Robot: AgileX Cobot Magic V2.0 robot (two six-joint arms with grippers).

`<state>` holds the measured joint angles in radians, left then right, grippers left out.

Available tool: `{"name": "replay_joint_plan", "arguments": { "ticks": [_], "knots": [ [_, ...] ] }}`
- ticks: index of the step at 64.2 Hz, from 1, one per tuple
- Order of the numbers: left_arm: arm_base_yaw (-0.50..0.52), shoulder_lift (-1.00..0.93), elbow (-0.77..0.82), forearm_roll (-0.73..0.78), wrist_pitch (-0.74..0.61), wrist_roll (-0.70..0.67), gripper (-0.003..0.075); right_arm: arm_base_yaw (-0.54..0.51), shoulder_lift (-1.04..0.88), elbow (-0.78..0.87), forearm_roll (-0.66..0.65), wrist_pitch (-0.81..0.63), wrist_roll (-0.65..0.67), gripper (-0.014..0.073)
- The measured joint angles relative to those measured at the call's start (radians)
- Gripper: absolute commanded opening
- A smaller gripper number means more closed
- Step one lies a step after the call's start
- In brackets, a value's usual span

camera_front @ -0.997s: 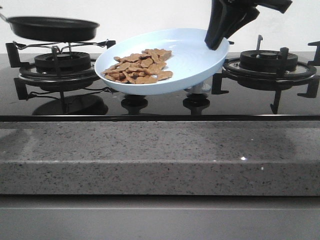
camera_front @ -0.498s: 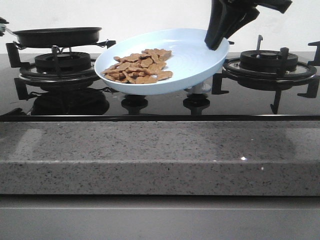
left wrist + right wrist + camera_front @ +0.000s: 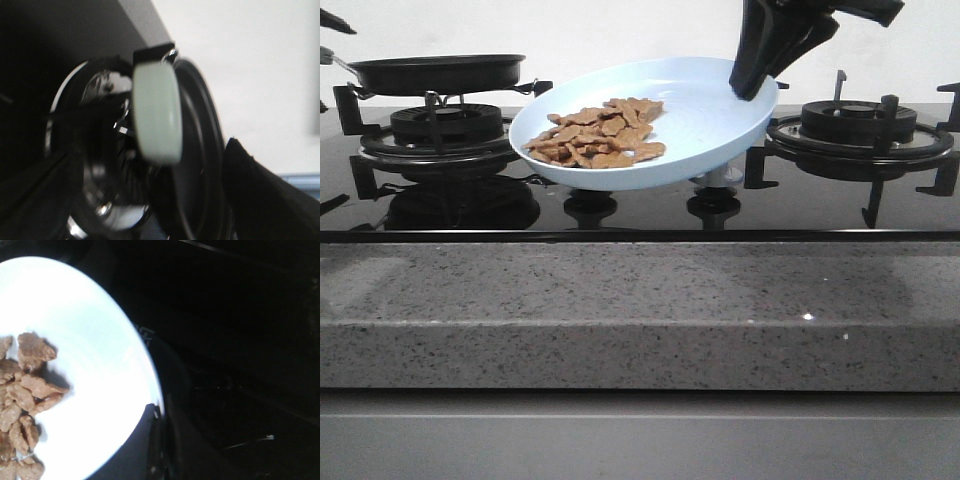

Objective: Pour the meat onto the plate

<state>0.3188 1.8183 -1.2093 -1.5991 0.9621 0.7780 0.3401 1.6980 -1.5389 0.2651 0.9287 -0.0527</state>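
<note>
The pale-blue plate (image 3: pixel 700 110) hangs tilted over the middle of the stove, its left side lower. My right gripper (image 3: pixel 752 88) is shut on its right rim; in the right wrist view that gripper (image 3: pixel 157 412) pinches the plate (image 3: pixel 95 355) at its edge. The meat (image 3: pixel 598 132) lies heaped in the plate's lower left part, also seen as meat (image 3: pixel 22 400) from the wrist. My left gripper (image 3: pixel 152 150) is open, its fingers wide on both sides of the pale handle (image 3: pixel 156 112) of the black frying pan (image 3: pixel 435 72). Both fingertips show at the front view's left edge.
The frying pan rests on the left burner grate (image 3: pixel 430 135). A second burner (image 3: pixel 860 130) stands at the right, under the right arm. Two knobs (image 3: pixel 588 205) sit below the plate. The granite counter edge (image 3: pixel 640 310) runs across the front.
The frying pan has come down onto the left burner. The left gripper has let go of its handle. Plate, meat and right gripper have not moved.
</note>
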Motion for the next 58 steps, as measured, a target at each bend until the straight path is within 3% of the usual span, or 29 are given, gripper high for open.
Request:
{"name": "replay_joint_plan", "arguments": {
  "ticks": [4,16,40,50,58],
  "knots": [
    [0.007,-0.012,0.0,0.045,0.029,0.0,0.0421,0.0,0.0,0.0,0.0,0.0,0.0,-0.0058],
    [0.011,-0.082,0.015,0.159,0.073,0.0,-0.0018,0.0,0.0,0.0,0.0,0.0,0.0,-0.0058],
    [-0.008,-0.302,0.083,0.275,0.075,0.037,-0.002,0.0,0.0,0.0,0.0,0.0,0.0,-0.0058],
    [-0.156,-0.505,0.085,0.63,-0.121,-0.073,-0.002,0.0,0.0,0.0,0.0,0.0,-0.001,-0.0058],
    [-0.373,-0.646,0.09,0.991,-0.207,-0.249,-0.002,0.0,0.0,0.0,0.0,0.0,-0.001,-0.0058]
  ]
}}
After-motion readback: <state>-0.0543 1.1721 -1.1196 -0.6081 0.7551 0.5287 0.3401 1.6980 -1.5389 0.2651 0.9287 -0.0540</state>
